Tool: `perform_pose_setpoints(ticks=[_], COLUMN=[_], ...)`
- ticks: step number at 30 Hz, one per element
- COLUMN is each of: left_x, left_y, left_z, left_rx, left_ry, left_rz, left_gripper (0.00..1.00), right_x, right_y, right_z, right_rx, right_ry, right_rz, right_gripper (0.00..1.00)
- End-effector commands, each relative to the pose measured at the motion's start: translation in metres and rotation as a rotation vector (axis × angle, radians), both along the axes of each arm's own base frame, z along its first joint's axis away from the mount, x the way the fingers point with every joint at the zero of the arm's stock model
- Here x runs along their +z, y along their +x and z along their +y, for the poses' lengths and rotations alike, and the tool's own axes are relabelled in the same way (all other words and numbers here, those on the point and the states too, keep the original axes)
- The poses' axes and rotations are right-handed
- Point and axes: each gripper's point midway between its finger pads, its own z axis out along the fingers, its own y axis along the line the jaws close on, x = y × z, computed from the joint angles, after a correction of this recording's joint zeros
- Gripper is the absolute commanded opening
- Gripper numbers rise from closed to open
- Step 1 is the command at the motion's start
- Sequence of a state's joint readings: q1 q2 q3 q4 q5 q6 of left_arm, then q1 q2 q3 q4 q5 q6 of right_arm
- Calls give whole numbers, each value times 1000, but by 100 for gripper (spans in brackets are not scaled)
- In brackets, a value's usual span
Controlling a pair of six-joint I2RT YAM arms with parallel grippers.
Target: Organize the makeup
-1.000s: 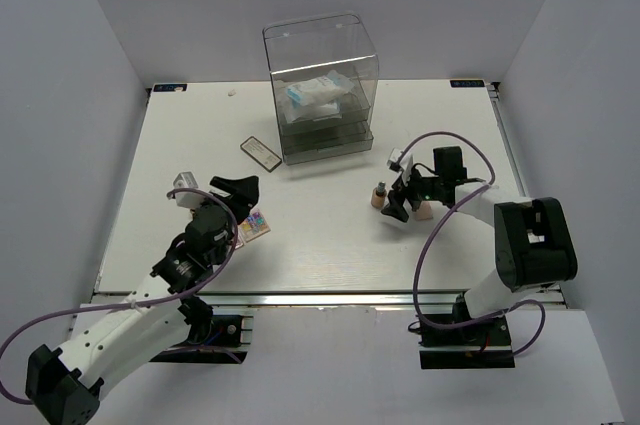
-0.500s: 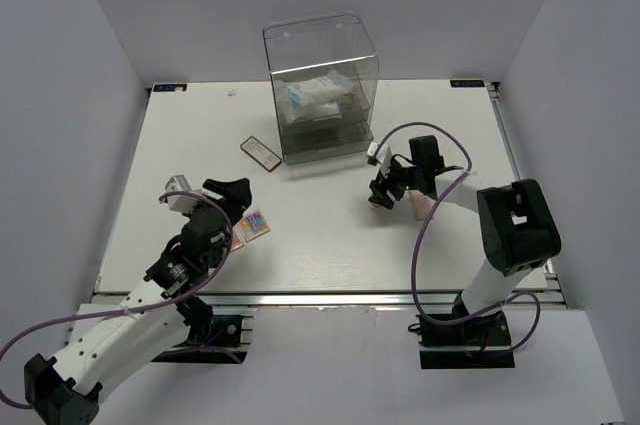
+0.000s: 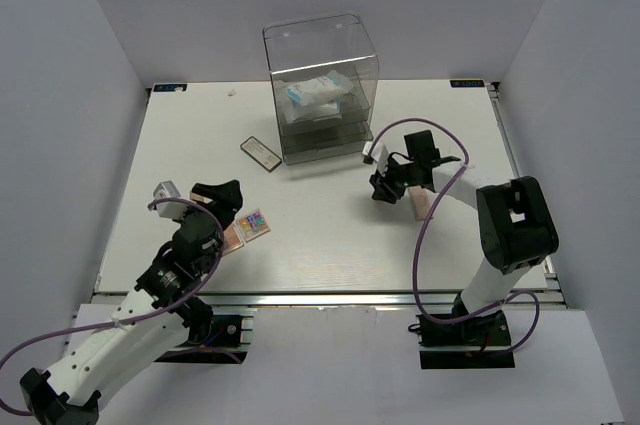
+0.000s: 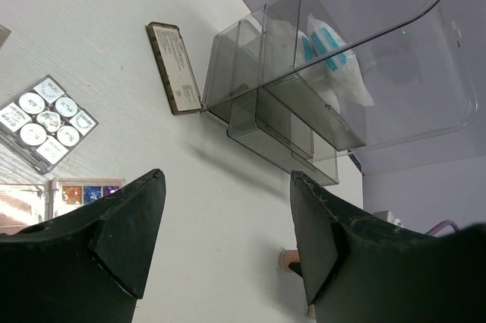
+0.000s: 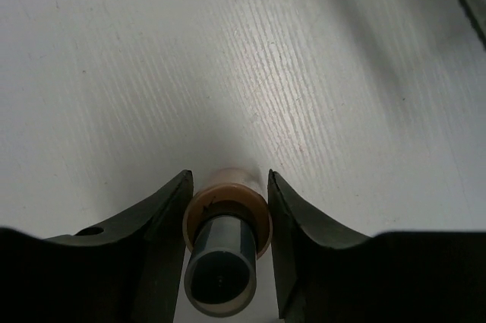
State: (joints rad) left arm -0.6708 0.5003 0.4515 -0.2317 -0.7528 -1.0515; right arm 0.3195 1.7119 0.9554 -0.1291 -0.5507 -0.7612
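Left fingers [image 3: 222, 195] spread, holding nothing. That arm has shifted slightly to the left, near the multicoloured palette [image 3: 255, 224] flat on the worktop [image 3: 330, 240]. Dark-framed case [image 3: 262, 153] lies just left of the clear drawer box [image 3: 320, 65]. Right fingers [image 3: 383, 188], wide a second ago, now pinch the small brown bottle [image 5: 225, 220] standing right of the box, so it's likely the next piece to be put away

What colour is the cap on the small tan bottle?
The small tan bottle has a dark grey-blue cap; right wrist view.
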Motion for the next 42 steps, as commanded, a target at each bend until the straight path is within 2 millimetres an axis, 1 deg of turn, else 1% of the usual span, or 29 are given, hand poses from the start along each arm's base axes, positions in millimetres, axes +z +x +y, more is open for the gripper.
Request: perform_pose_setpoints(ticks=[1, 2, 3, 4, 5, 6, 7, 8, 9, 10, 11, 12, 13, 14, 15, 16, 17, 18, 19, 20, 22, 23, 28, 32, 34, 35, 38, 39, 42], left_x=[13, 17, 16, 17, 17, 18, 19, 20, 21, 22, 22, 22, 24, 23, 24, 25, 26, 26, 27, 28, 30, 31, 32, 32, 33, 33, 34, 34, 36], left_y=[-3, -4, -6, -7, -8, -10, -11, -12, -15, -16, -17, -18, -20, -21, -22, -23, -24, -25, -25, -25, -25, -25, -26, -27, -28, -28, -29, -29, -30], left_z=[11, 13, 14, 16, 19, 21, 23, 25, 28, 29, 30, 33, 35, 36, 38, 39, 40, 40, 41, 41, 41, 41, 41, 43, 44, 45, 46, 46, 47], left_rx=[35, 40, 43, 47, 56, 60, 65, 72, 75, 80, 82, 88, 93, 96, 100, 101, 101, 104, 104, 101, 100, 99, 97, 102, 103, 104, 108, 107, 108], left_ry=[12, 14, 23, 25, 31, 32, 33, 32, 31, 27, 25, 27, 20, 21, 18, 12, 12, 13, 12, 17, 18, 23, 24, 25, 23, 25, 36, 40, 48], left_rz=[-8, -14, -7, -6, -3, -4, -5, -8, -12, -15, -16, -16, -23, -21, -24, -29, -31, -32, -36, -37, -42, -42, -45, -49, -51, -51, -47, -44, -39], left_gripper=[76, 76, 76, 76, 76, 76, 76, 76, 76, 76, 76, 76, 76, 76, 76, 76, 76, 76, 76, 76, 76, 76, 76, 76, 76, 76, 76, 75, 76], right_x=[33, 49, 53, 60, 69, 88, 96, 101, 123, 127, 125, 148, 152, 148, 167, 171, 159, 171, 171, 157, 156, 155, 153, 139, 135, 132, 127, 126, 124], right_y=[12, 23, 21, 20, 24, 37, 35, 40, 56, 54, 63, 75, 74, 83, 92, 92, 98, 104, 107, 112, 122, 125, 132, 131, 131, 131, 131, 130, 128], right_z=[13, 16, 18, 27, 31, 37, 46, 52, 57, 66, 66, 75, 84, 84, 91, 100, 95, 102, 101, 99, 101, 96, 96, 90, 90, 89, 88, 88, 86], right_rx=[62, 77, 94, 118, 132, 124, 148, 152, 138, 165, 147, 151, 168, 152, 151, 166, 161, 169, 168, 171, 177, 167, 191, 215, 222, 224, 230, 235, 236], right_ry=[-15, -37, -57, -74, -91, -111, -130, -151, -189, -221, -280, -284, -309, -365, -373, -385, -459, -472, -498, -553, -601, -638, -709, -793, -812, -826, -844, -848, -853], right_rz=[-82, -143, -146, -171, -204, -262, -276, -299, -379, -393, -411, -477, -490, -501, -555, -572, -558, -595, -599, -577, -597, -603, -633, -624, -621, -619, -611, -608, -600], right_gripper=[10, 7, 2, 0, 0, 0, 0, 0, 0, 0, 0, 0, 0, 0, 0, 0, 0, 0, 0, 0, 0, 0, 0, 0, 10, 24, 49, 61, 79])
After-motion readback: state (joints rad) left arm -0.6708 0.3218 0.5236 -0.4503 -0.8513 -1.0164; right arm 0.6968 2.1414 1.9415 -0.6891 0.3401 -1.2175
